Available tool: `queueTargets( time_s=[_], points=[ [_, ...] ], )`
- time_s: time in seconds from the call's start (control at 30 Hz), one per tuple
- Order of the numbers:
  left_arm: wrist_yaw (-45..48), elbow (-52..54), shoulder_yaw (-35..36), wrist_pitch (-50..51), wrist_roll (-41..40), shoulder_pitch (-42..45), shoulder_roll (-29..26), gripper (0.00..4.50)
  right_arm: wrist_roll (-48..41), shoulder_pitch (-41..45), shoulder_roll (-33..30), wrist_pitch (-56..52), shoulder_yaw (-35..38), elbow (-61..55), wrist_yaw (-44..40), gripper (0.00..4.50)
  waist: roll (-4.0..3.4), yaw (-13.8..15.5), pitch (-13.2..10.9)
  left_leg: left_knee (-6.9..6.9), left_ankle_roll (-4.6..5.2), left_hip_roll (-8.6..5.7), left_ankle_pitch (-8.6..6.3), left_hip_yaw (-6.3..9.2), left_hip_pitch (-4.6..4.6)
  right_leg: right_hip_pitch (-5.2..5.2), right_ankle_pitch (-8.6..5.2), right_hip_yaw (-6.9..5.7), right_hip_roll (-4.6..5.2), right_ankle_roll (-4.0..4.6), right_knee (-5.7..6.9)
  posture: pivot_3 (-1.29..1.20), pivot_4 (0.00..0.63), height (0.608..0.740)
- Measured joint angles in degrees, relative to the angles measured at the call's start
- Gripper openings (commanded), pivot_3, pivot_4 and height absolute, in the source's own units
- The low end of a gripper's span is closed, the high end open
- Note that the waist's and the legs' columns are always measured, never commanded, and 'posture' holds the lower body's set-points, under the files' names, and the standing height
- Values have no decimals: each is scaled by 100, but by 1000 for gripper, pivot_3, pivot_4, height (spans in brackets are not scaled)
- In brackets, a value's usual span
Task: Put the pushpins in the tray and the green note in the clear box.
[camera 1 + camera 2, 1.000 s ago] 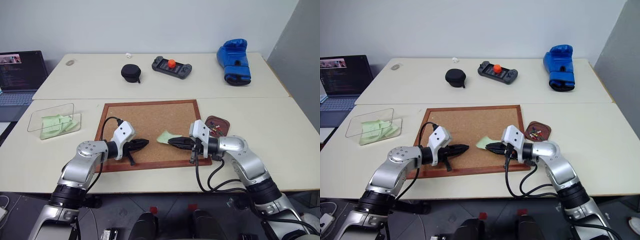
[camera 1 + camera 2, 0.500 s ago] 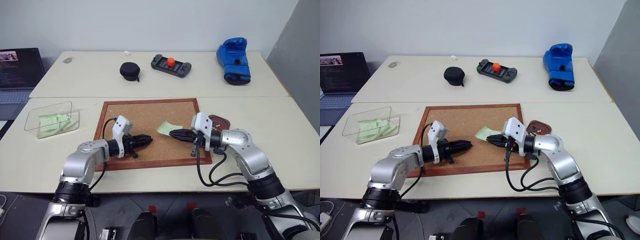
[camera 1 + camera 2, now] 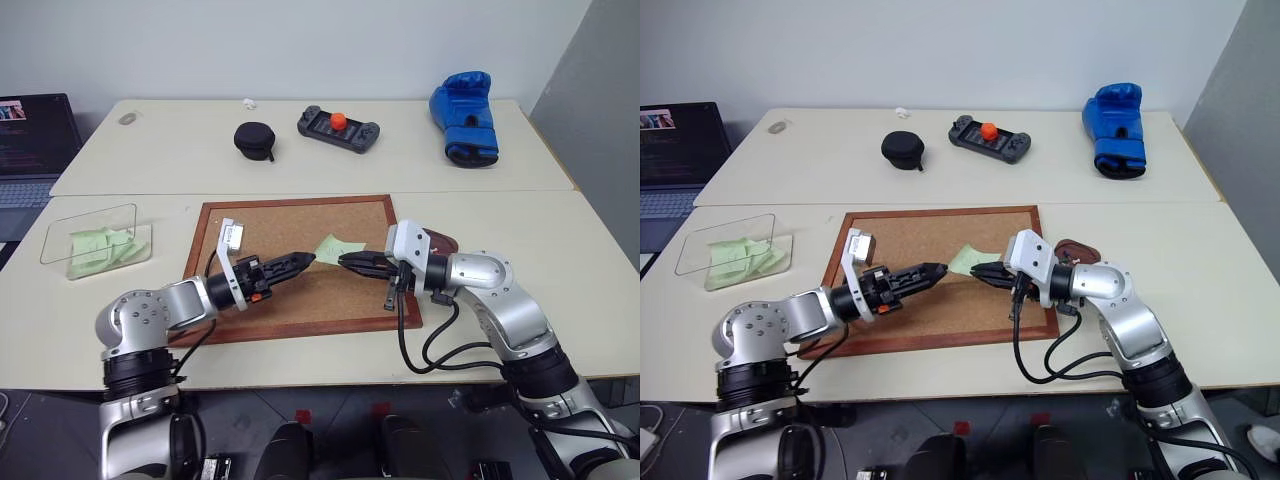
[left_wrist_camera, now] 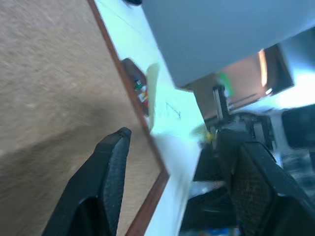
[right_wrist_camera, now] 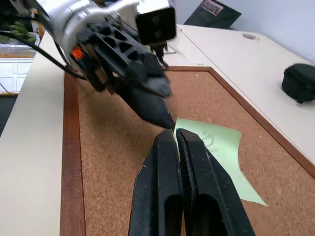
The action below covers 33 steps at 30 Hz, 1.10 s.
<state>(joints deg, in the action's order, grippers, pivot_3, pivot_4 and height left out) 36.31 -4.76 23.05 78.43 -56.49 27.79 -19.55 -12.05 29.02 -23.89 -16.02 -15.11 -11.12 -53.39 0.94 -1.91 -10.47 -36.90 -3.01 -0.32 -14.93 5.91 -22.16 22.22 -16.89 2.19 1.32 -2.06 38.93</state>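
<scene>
The pale green note [image 3: 338, 246] hangs just above the cork board [image 3: 290, 225], and my right gripper [image 3: 346, 260] is shut on its near corner; the right wrist view shows its shut fingers [image 5: 170, 147] pinching the note [image 5: 221, 152]. My left gripper [image 3: 303, 261] points at the note from the left, its tips close to the note's edge, fingers [image 4: 112, 162] apart and empty. Behind my right gripper sits the reddish-brown tray [image 3: 444, 243], partly hidden. Coloured pushpins [image 4: 141, 92] lie in it. The clear box [image 3: 95, 235] stands at the left with crumpled green papers inside.
On the far table are a black round case [image 3: 253, 138], a game controller [image 3: 338, 124] and a blue boxing glove [image 3: 462, 118]. A laptop [image 3: 30, 125] stands at the far left. Bare table surrounds the cork board on both sides.
Both arms rose. My right gripper lifted the note off the board. My left gripper rolled, opened from shut, and moved right toward the note.
</scene>
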Motion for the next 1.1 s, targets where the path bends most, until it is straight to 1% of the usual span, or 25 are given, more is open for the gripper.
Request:
queueTargets(
  time_s=[0.13,0.23,0.3,0.37,0.4,0.57,0.63,0.67,0.8,0.83,1.1],
  points=[
    [-430,-50,219,119,-222,94,313,2950,-14,3,8,-123,-48,-242,2,0,2,2,-1,1,-15,1,6,3,0,1,0,0,4,0,0,0,150,740],
    [-593,-41,238,130,-351,117,444,2950,-31,1,26,-198,-81,-316,7,0,2,5,-1,1,-18,-3,8,0,0,0,0,1,4,0,0,0,150,740],
    [-722,-41,243,131,-434,123,642,2950,-40,2,58,-226,-94,-374,38,0,3,14,-2,0,-21,-5,9,0,0,-1,0,1,4,0,-1,0,150,740],
    [-817,-39,243,131,-527,137,719,2593,-42,2,74,-237,-118,-396,57,0,5,15,-3,0,-22,-4,10,0,-1,0,0,1,4,0,-1,0,150,740],
    [-831,-33,243,131,-549,144,721,2498,-42,2,74,-243,-128,-396,60,0,5,12,-3,0,-23,-3,10,0,-1,0,0,1,4,0,-1,0,150,740],
    [-925,-21,243,118,-653,153,699,1394,-43,2,71,-248,-135,-396,103,0,5,9,-3,1,-25,-3,11,0,0,1,0,1,3,0,0,0,150,740],
    [-930,-21,243,109,-657,153,679,1049,-43,3,73,-248,-135,-395,106,0,5,9,-3,1,-26,-4,11,-1,0,0,0,1,3,0,0,0,150,740],
    [-930,-21,243,107,-660,153,673,765,-43,3,74,-248,-135,-395,107,0,5,9,-3,1,-26,-4,12,-1,0,0,0,1,2,0,0,0,150,740],
    [-933,-22,243,92,-709,199,625,94,-43,54,90,-248,-135,-375,116,0,5,9,-3,1,-27,-3,12,-1,0,1,0,0,1,0,0,0,150,740],
    [-932,-22,243,83,-740,212,619,38,-42,73,96,-248,-135,-371,122,0,5,9,-3,1,-28,-3,12,-1,0,0,0,1,1,0,0,0,150,740],
    [-900,-24,116,-149,-736,243,507,38,-44,88,131,-265,-134,-233,211,0,5,10,-3,1,-30,-3,13,-1,0,0,0,1,1,0,0,0,150,740]
  ],
)
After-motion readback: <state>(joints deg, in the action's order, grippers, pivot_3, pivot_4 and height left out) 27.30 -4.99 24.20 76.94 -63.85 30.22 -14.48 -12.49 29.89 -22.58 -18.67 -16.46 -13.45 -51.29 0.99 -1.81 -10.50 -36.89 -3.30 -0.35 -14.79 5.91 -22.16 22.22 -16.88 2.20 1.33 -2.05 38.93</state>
